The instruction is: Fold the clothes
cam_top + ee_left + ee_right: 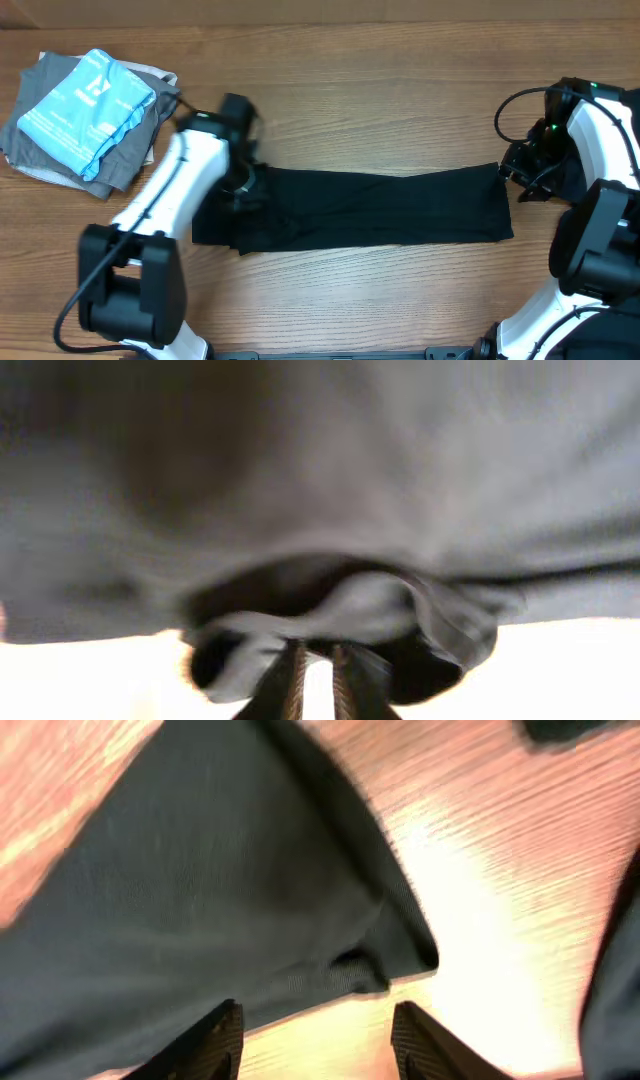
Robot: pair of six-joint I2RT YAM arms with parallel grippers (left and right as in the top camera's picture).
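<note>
- Item 1, black T-shirt: lies on the table as one long narrow band running left to right across the middle, sides already turned in; I judge it is laid this way so that each arm can take one end for the next fold
- Item 2, left jaws: at the band's left end, low over the cloth; my wrist view shows the two fingers almost together, with a slit of bright table between them and a bunched hem right at their tips; whether any cloth is pinched there I cannot tell
- Item 3, right jaws: at the band's right end, standing apart with nothing between them; the shirt's corner lies flat on the table just ahead of the right fingers, free of them
- Item 4, stack of folded clothes: upper left of the overhead view, well apart from the shirt; grey pieces below, a light-blue piece on top; I take it for the finished pile, kept out of the working area
- Writing: a white mark on the light-blue piece, too small for me to read; no lettering shows on the black shirt in any view
</note>
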